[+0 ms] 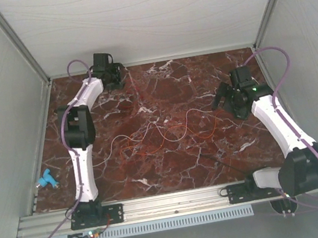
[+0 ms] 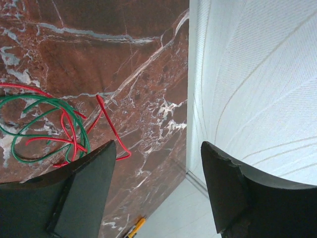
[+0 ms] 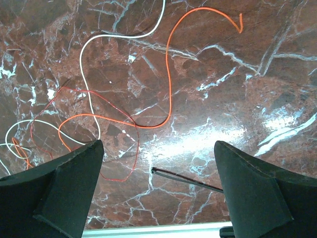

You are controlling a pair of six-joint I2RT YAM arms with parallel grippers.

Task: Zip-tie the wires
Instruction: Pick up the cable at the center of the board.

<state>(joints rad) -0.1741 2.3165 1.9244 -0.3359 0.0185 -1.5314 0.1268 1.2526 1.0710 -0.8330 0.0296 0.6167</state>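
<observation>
Red-brown marble with white veins covers the table (image 1: 200, 75), shut in by pale ribbed walls (image 1: 147, 11) at the back and on both sides, with a metal rail (image 1: 173, 202) along the near edge. At the centre of the top view the wires (image 1: 161, 132) sprawl in loose red, orange and white loops, flat on the stone. Lower right of them lies the zip tie (image 1: 222, 163), a thin black strip slanting toward the right arm's base; in the right wrist view it lies between the two fingers, near the bottom of the frame. The right gripper (image 1: 224, 100) hangs at the right of the table, jaws wide apart and holding nothing. The left gripper (image 2: 158, 148) sits in the far left corner against the back wall, its jaws parted and empty, beside a red and green tangle (image 2: 49, 126) on the marble. A small blue object (image 1: 46, 180) rests at the left edge.
</observation>
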